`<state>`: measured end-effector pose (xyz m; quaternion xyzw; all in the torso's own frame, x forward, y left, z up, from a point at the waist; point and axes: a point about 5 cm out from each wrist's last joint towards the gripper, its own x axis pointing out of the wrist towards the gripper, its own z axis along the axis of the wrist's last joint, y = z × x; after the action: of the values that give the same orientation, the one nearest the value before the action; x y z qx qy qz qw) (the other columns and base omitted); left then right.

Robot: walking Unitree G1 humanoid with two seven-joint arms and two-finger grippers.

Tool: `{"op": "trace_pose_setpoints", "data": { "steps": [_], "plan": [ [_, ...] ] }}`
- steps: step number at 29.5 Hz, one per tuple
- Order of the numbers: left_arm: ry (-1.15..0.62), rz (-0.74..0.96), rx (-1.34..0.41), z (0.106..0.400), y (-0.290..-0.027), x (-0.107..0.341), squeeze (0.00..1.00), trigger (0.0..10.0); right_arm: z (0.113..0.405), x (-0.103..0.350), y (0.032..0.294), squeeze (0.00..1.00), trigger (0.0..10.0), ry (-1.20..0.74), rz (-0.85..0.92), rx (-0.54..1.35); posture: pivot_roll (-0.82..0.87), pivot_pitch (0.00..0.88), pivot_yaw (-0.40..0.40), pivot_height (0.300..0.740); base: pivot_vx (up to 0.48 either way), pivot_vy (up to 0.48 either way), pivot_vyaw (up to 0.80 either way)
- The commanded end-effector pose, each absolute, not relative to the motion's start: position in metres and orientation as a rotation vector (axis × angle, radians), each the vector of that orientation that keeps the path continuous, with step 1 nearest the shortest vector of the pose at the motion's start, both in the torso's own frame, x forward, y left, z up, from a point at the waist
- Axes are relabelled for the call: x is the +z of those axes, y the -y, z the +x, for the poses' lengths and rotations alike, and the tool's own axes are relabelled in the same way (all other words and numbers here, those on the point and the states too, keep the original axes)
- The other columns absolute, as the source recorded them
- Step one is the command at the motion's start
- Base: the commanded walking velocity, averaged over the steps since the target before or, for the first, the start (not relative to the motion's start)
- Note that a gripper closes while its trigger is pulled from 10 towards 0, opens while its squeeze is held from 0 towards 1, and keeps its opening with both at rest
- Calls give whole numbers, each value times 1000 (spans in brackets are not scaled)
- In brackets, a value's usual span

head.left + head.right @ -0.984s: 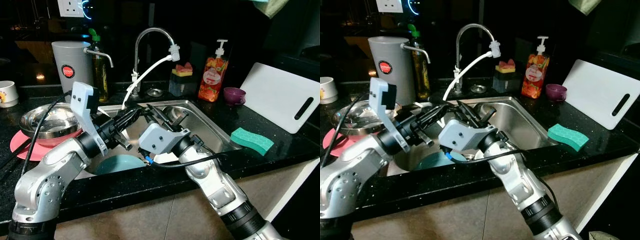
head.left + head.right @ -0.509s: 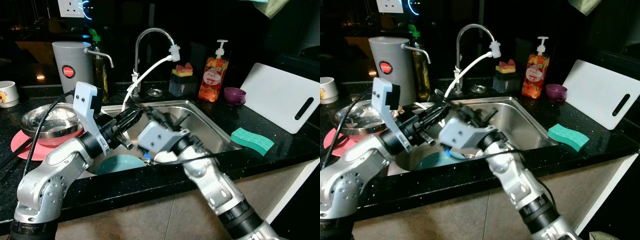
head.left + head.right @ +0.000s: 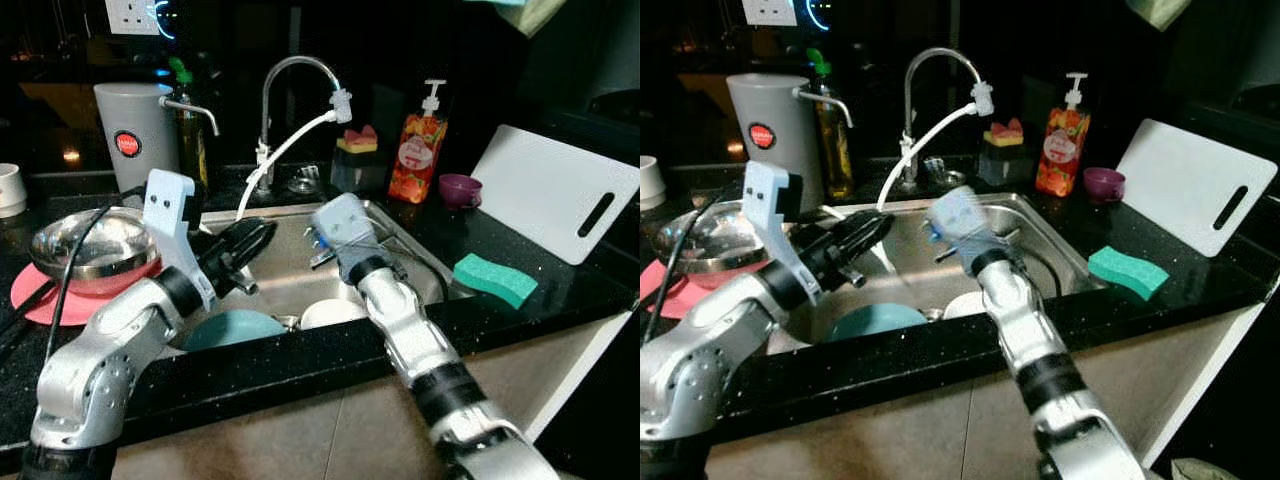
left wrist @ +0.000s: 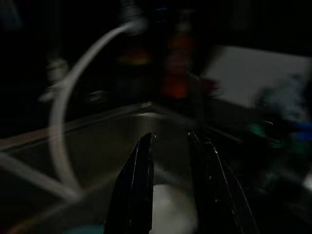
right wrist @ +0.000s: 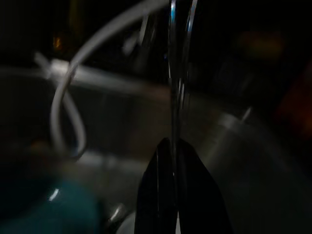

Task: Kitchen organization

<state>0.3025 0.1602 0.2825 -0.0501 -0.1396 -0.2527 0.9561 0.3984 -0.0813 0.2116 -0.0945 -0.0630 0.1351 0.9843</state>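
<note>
The left gripper [image 3: 245, 240] hung open over the sink [image 3: 400, 222]. The right gripper [image 5: 171, 195] had moved down from beside it, clamping a thin metal utensil [image 5: 176, 73].

A dimly lit home kitchen is shown. A stainless steel sink [image 3: 395, 225] is set into a black speckled countertop [image 3: 560, 285], with a curved tap [image 3: 290, 75] behind it. Dishes are seen in the basin: a teal plate [image 3: 235, 327] and a white bowl [image 3: 330, 312]. A soap dispenser [image 3: 415, 155], green sponge [image 3: 493, 279], white cutting board [image 3: 560, 195], grey flask [image 3: 135, 135] and wall socket [image 3: 128, 14] are noted.
</note>
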Motion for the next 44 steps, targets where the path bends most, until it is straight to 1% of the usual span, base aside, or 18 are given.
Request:
{"op": "trace_pose_setpoints", "data": {
  "steps": [1,2,3,5,6,11,12,13,18,22,23,24,28,31,36,39,40,44],
  "plan": [
    [256,-73,-430,310,-166,279,0,10000,401,207,79,0,10000,67,-94,298,76,37,-93,740,0,0,0],
    [207,-57,-348,317,-173,273,0,10000,400,198,75,63,10000,10,-46,323,76,37,-93,740,0,0,0],
    [177,-45,-291,322,-178,270,0,10000,399,192,70,337,10000,-34,12,345,76,37,-93,740,0,0,0],
    [156,-39,-260,325,-181,267,0,10000,398,188,66,384,10000,-62,52,363,76,37,-93,740,0,0,0],
    [145,-24,-245,326,-181,267,0,10000,397,186,58,678,10000,-74,84,413,86,37,-91,740,0,0,0],
    [66,18,-229,332,-175,259,0,10000,389,186,32,667,10000,-84,82,637,86,37,-91,740,0,0,0],
    [48,26,-221,333,-175,257,0,10000,388,186,30,710,10000,-85,82,668,86,37,-91,740,0,0,0],
    [32,40,-219,334,-173,254,0,10000,387,186,27,1000,10000,-85,84,698,86,33,-92,740,0,0,0],
    [-17,70,-222,337,-163,249,0,10000,386,194,23,1000,10000,-37,101,742,86,33,-92,740,0,0,0],
    [3,138,-123,339,-163,258,0,10000,388,220,27,1000,10000,86,184,729,86,34,-88,740,0,0,0],
    [28,140,-87,340,-165,263,0,10000,387,228,29,890,10000,122,213,734,86,34,-88,740,0,0,0],
    [38,118,-65,340,-167,266,0,10000,386,235,31,0,10000,158,240,747,85,34,-84,740,0,0,0],
    [79,111,-103,339,-170,273,0,10000,367,259,40,0,10000,275,298,826,79,36,-80,740,0,0,0],
    [28,160,-149,336,-172,270,0,10000,346,270,46,0,10000,331,334,887,71,40,-74,740,0,0,0],
    [13,166,-174,333,-173,270,0,10000,340,273,49,0,10000,345,342,898,68,41,-72,740,0,0,0],
    [7,174,-146,333,-189,277,0,10000,327,279,61,0,10000,377,357,899,71,43,-68,740,0,0,0],
    [-1,177,-119,335,-200,281,1000,10000,322,281,67,0,10000,388,363,895,68,40,-64,740,0,0,0],
    [-19,182,-96,337,-215,284,1000,10000,315,282,75,0,10000,385,371,885,66,39,-59,740,0,0,0]
  ]
}}
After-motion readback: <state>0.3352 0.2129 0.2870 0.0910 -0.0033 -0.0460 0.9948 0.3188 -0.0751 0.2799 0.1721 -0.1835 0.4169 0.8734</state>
